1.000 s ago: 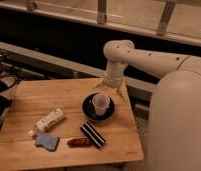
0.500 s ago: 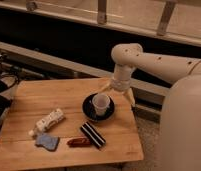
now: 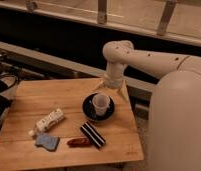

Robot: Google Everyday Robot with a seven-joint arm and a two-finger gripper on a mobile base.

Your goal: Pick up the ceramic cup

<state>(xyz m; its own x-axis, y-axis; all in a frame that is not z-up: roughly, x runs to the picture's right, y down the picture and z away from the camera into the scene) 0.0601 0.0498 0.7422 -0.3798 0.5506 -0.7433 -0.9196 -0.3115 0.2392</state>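
Observation:
The ceramic cup [image 3: 100, 103] is small and white, with an open round rim. It stands upright on a round black saucer [image 3: 87, 111] on the right half of the wooden table [image 3: 59, 97]. My gripper [image 3: 112, 90] hangs from the white arm [image 3: 144, 59], pointing down. It is well above and to the right of the cup. It holds nothing that I can see.
A white tube [image 3: 48, 121], a blue sponge-like piece [image 3: 47, 142], a red-brown bar [image 3: 79, 142] and a black striped packet [image 3: 92, 135] lie on the front of the table. My white body [image 3: 179, 120] stands against the table's right edge. Dark cables [image 3: 3, 75] are at left.
The arm swung a little right, then back left. The gripper is now high above the table. The cup and the other things have not moved.

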